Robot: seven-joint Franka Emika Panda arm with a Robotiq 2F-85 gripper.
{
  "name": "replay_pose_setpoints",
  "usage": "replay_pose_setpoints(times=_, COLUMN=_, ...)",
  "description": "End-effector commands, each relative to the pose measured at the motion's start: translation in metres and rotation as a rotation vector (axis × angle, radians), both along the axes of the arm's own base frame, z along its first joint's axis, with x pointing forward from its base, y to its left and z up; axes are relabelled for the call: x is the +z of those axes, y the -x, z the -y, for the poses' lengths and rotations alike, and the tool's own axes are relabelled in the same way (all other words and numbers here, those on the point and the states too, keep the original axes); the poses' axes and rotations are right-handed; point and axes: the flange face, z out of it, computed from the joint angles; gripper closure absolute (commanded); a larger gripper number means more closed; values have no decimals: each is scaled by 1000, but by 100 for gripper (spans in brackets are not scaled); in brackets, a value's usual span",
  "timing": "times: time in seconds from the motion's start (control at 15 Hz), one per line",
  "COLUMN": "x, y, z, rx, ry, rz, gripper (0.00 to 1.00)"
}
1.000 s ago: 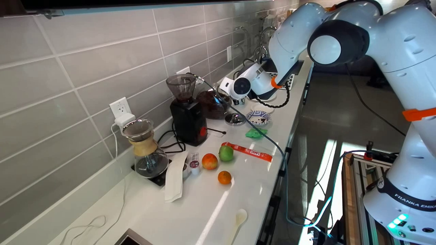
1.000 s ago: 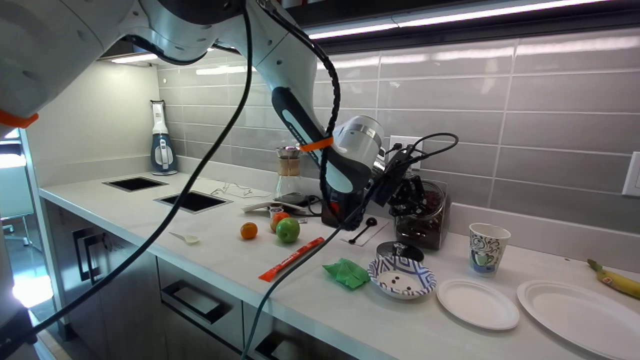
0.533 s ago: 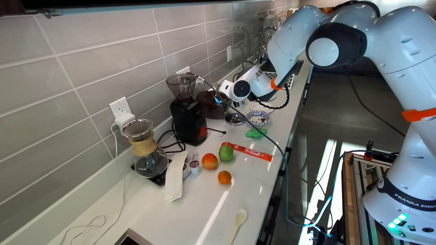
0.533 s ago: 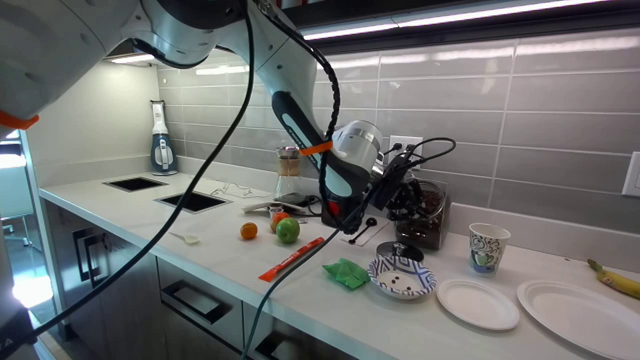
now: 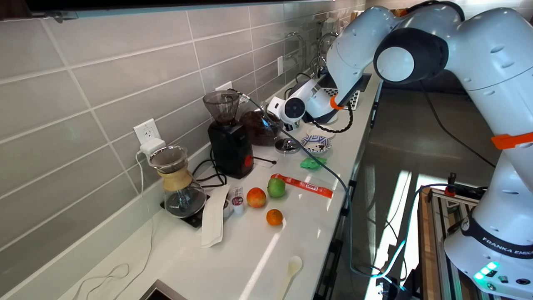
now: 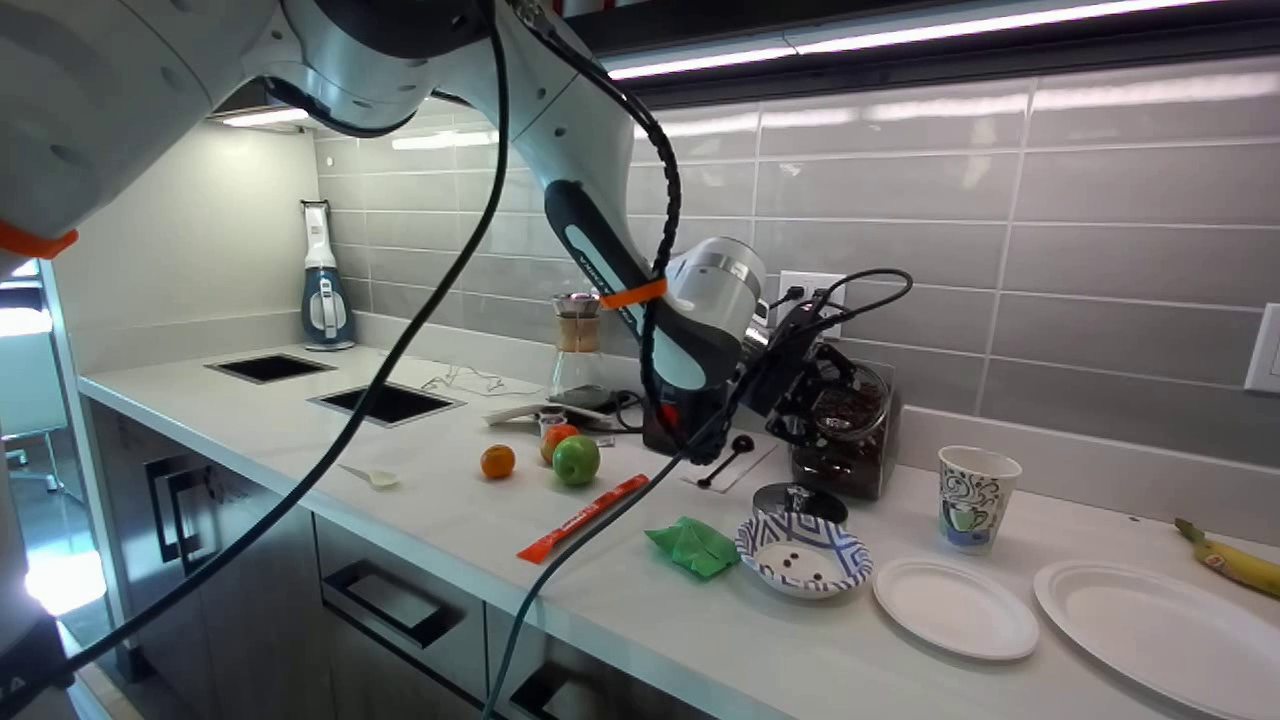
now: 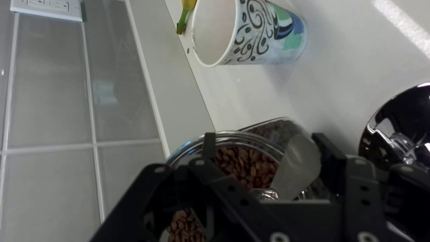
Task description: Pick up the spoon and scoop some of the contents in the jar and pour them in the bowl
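By round-mouthed glass jar [image 6: 848,466], oval beans [image 7: 247,165] inside, black gripper [image 7: 267,145]

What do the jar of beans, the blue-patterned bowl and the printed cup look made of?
Jar: probably glass, clear and glossy; beans show through and the rim glints, though clear plastic is possible.
Blue-patterned bowl: likely paper; thin rim, printed pattern, finish hard to tell.
Printed cup: likely paper, smooth, fairly matte; thin pale rim.

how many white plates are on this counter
2: the smaller round white plate beside the blue-patterned white bowl, the larger one near the yellow banana; others may be hidden.
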Motion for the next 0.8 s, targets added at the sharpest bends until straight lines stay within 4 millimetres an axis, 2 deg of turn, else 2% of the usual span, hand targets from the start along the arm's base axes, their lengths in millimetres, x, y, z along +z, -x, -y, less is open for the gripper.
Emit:
replay_pose_setpoints(times=0.0, x=-4, y=6, z=-3, rx=-25, ry=12, rz=-22, gripper=0)
replay_pose_setpoints(times=0.33, x=1, y=15, z=0, rx=-84, ry=-15, rz=-56, gripper=0)
replay_pose_setpoints(times=0.6, x=27, y=27, z=7, rx=-171, ry=-84, rz=-111, gripper=0)
replay_pose_setpoints(times=0.73, x=47, y=34, z=14, rx=-216, ry=-155, rz=-116, gripper=0)
